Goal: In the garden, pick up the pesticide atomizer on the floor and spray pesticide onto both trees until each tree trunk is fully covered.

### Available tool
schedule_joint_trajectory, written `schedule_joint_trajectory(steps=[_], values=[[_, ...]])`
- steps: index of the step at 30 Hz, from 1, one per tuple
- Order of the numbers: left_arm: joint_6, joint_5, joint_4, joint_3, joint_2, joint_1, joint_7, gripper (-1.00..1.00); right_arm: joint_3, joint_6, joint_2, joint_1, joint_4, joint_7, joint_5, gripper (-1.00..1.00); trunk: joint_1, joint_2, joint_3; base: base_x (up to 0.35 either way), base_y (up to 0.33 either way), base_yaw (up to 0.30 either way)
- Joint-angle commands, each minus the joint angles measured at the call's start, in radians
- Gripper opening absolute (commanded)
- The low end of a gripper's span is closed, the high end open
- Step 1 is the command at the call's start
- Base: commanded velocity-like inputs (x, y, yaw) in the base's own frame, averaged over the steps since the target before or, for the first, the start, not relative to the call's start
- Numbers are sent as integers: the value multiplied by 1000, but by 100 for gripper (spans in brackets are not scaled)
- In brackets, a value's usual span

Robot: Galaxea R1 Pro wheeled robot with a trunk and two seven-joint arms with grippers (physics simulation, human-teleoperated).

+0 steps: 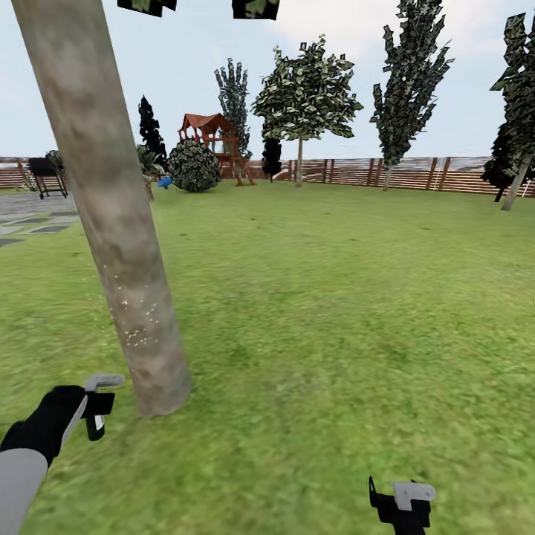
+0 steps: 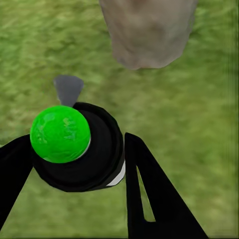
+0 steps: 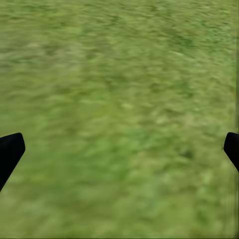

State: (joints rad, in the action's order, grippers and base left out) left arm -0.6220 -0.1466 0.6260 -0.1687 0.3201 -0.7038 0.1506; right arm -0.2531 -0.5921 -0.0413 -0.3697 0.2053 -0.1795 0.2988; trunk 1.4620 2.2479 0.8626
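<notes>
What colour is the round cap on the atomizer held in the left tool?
Bright green cap on a black body, clearest in the left wrist view.

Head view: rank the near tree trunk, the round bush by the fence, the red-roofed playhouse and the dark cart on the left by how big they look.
1. Tree trunk, by far, though it stands nearest the camera.
2. Red-roofed playhouse and round bush: the playhouse looks bigger.
3. Dark cart, smallest.
</notes>
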Motion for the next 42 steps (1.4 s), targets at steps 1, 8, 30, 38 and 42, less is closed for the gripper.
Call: schedule_joint_trajectory(steps=[1, 8, 30, 38, 42], values=[[14, -5, -26, 0, -6, 0, -10, -100, 0, 0, 0, 0, 0, 0, 0, 100, 0, 0, 0, 0, -259, 0], [18, -5, -43, -6, -3, -1, -67, -100, 0, 0, 1, 0, 0, 0, 0, 100, 0, 0, 0, 8, -267, 47], [100, 11, -183, -9, -29, -1, -147, -100, 0, -1, 2, 0, 0, 0, 0, 100, 0, 0, 0, 162, -207, 151], [100, 7, -181, -10, -31, -1, -147, -100, 0, 0, 3, 0, 0, 0, 0, 100, 0, 0, 0, 1, -273, 108], [99, 7, -181, -11, -30, -1, -147, -100, 0, -1, 3, 0, 0, 0, 0, 100, 0, 0, 0, 15, -272, 272]])
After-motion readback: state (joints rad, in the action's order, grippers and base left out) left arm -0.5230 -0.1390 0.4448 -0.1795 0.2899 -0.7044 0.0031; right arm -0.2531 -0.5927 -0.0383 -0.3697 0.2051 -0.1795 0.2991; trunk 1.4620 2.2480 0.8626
